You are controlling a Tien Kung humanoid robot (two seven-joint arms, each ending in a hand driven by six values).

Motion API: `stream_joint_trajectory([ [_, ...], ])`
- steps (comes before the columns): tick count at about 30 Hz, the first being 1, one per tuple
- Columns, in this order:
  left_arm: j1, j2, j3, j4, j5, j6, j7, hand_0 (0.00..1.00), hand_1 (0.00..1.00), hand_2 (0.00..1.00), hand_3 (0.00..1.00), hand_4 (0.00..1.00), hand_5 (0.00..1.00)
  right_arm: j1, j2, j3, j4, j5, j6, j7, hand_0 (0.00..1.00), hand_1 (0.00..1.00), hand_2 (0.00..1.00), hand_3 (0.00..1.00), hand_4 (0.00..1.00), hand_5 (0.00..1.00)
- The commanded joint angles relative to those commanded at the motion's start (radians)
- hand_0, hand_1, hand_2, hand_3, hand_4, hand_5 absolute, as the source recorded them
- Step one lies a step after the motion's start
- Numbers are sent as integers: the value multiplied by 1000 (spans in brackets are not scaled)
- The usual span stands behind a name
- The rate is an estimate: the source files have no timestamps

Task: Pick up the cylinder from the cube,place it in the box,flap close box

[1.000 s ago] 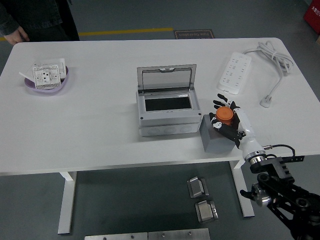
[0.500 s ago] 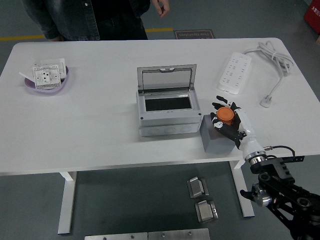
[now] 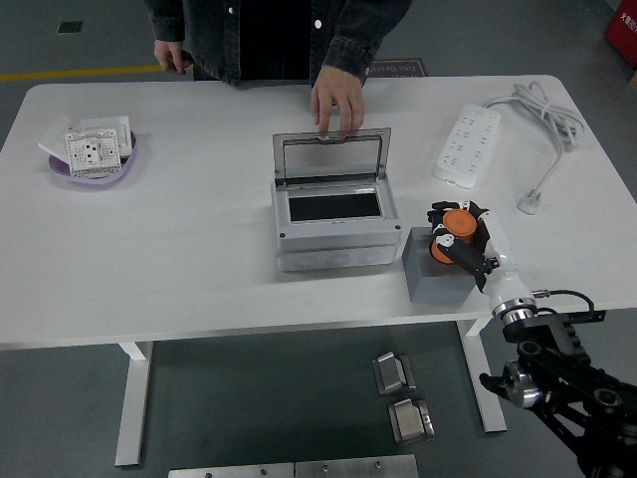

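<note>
R hand (image 3: 460,237) fingers curled tight on orange cylinder (image 3: 457,222) over grey cube (image 3: 435,278), at 3 o'clock of open box (image 3: 331,224); person's hand (image 3: 337,98) on lid edge.

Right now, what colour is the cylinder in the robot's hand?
Orange; the cylinder shows best in the head view.

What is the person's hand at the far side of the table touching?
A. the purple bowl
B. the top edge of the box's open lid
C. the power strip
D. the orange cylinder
B: the person's hand rests on the top edge of the raised lid of the grey box.
</note>
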Motion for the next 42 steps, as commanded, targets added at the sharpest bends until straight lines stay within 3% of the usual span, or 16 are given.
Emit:
stream_joint_trajectory([
  [16,-2,2,13,2,-12,1,0,687,669,580,635,548,359,66,-17,32,69,-37,-57,-6,618,512,405,234,2,2],
  [22,-7,6,20,2,-15,0,1,687,669,581,635,548,364,147,-26,11,93,-155,-111,-87,586,488,397,234,2,2],
  [27,-12,14,30,3,-19,0,1,687,669,581,635,548,364,252,-21,-72,69,-271,-172,-183,586,488,397,234,2,2],
  [28,-13,16,33,3,-21,0,2,687,669,580,635,548,365,277,-17,-92,59,-295,-178,-203,432,381,377,233,2,2],
  [33,-17,24,46,3,-27,-1,3,687,669,580,635,548,365,394,18,-200,-9,-395,-191,-287,432,381,377,233,2,2],
  [34,-18,26,48,3,-28,-1,3,686,669,580,635,547,367,418,26,-224,-24,-408,-190,-298,2,107,243,209,2,2],
  [42,-17,29,63,4,-37,-1,3,687,669,580,634,547,367,585,85,-404,-122,-479,-162,-380,2,101,230,209,2,2],
])
